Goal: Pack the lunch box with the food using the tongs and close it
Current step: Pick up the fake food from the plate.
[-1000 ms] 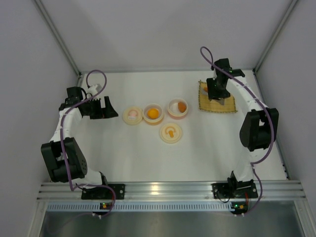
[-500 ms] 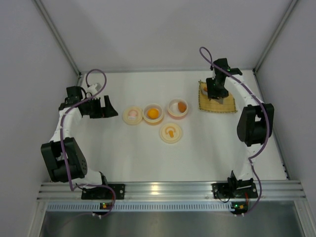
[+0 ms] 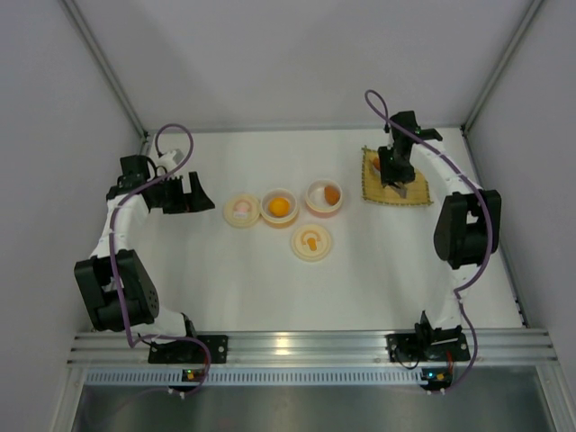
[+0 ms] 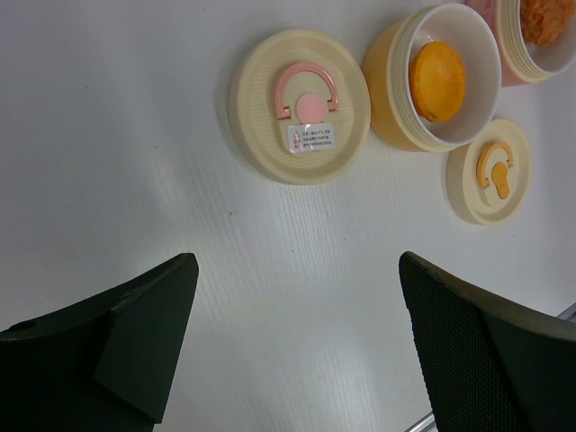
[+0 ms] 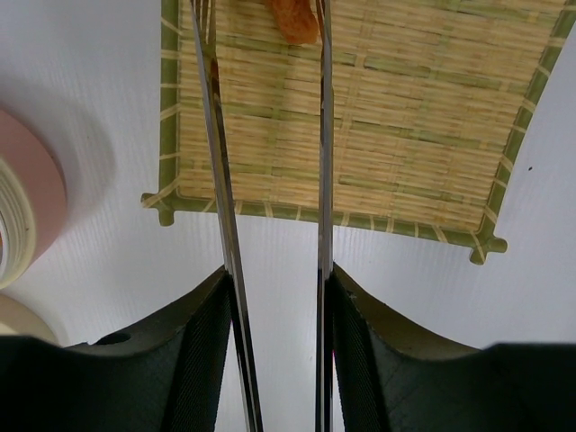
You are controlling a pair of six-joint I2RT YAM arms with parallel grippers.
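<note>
- Right gripper: fingers pinch the tongs from outside, squeezing the two arms near parallel.
- Food lump lies between the tong arms on the woven mat, at the top of the wrist frame.
- Lump looks light, soft and crumbly. Nip it gently across its middle.
- Left gripper: fingers spread wide, holding nothing.
- Yellow bowl, upper right: one orange round.
- Pink bowl, top right corner: orange-brown piece.
- Cream lid and small lid both lie off.
</note>
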